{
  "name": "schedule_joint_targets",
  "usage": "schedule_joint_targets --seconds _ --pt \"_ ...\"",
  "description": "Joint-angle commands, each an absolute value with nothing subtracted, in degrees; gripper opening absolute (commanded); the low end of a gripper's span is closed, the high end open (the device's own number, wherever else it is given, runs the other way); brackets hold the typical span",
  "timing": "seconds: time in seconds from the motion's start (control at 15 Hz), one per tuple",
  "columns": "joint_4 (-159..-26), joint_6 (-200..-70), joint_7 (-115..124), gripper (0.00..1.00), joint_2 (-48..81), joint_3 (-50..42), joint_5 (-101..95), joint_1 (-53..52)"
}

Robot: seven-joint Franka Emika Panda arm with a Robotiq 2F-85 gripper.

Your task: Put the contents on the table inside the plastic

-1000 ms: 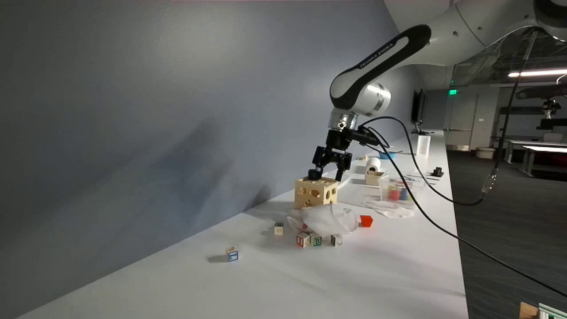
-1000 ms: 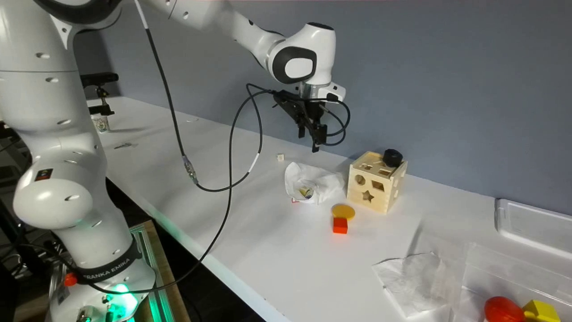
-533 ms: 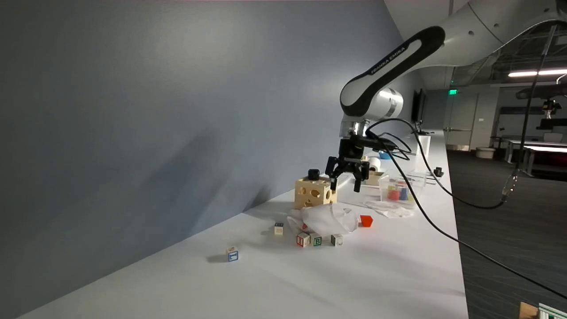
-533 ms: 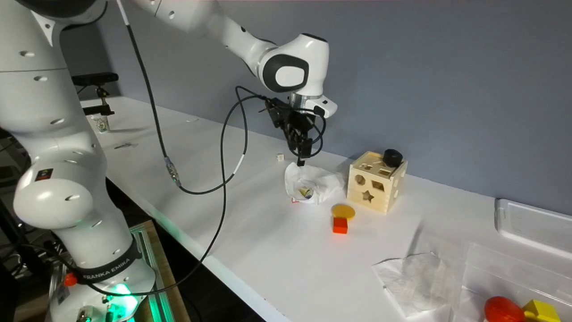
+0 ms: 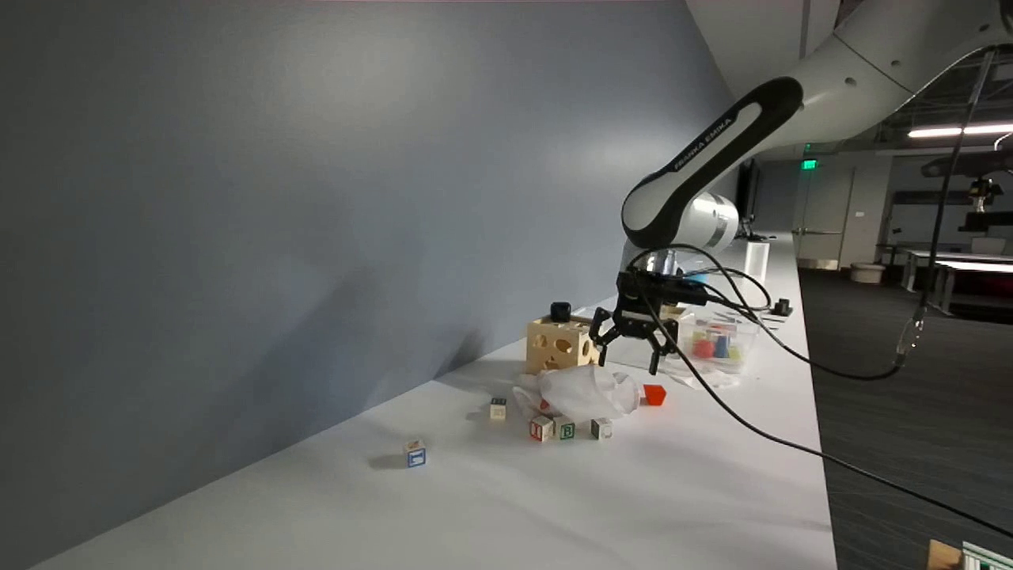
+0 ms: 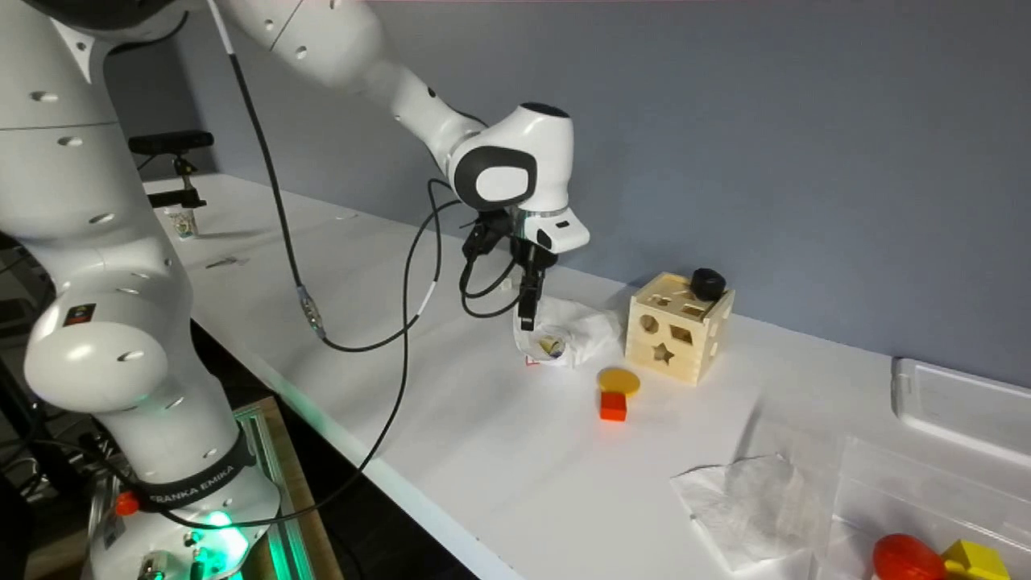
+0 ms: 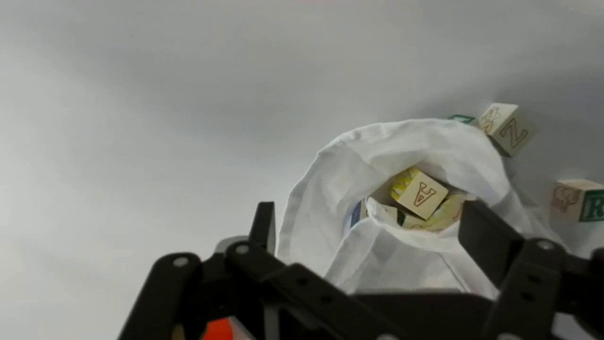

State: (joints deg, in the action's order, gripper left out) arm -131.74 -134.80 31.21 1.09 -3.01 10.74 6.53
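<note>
The plastic, a whitish translucent bag (image 7: pixel 401 269), lies on the white table (image 5: pixel 475 514) with its mouth spread. Inside it are several letter cubes, among them a cube with an A (image 7: pixel 424 194). Other contents rest outside: a Z cube (image 7: pixel 510 131) and an R cube (image 7: pixel 578 200) beside the bag, a cube with blue markings (image 5: pixel 415 455) farther off, and a red-orange piece (image 6: pixel 613 406) touching a yellow disc (image 6: pixel 619 379). My gripper (image 5: pixel 627 362) hangs open above the bag, its fingers wide apart with nothing held. In the wrist view, the right finger (image 7: pixel 488 236) overlaps the bag's mouth.
A wooden shape-sorter box (image 6: pixel 668 338) with a black piece (image 6: pixel 708 284) on top stands close behind the bag. A clear tub (image 6: pixel 902 475) holds colored shapes, with a flat plastic sheet (image 6: pixel 741 503) next to it. The grey wall (image 5: pixel 316 237) borders the table, and a cable (image 6: pixel 407 354) loops from the arm.
The open gripper has moved away from the wooden box and come down lower over the bag. The cubes, bag and box have stayed in place.
</note>
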Motion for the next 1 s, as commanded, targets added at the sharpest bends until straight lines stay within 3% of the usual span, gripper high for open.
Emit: schedule_joint_targets --seconds 0.0,0.4,0.93 --pt "-136.5 -144.3 40.8 1.00 0.3 -3.6 11.1 5.5" --pt "-140.7 -160.5 52.5 1.00 1.2 -3.1 13.8 4.4" --pt "-141.7 -161.6 58.7 1.00 1.8 -2.4 18.4 2.5"
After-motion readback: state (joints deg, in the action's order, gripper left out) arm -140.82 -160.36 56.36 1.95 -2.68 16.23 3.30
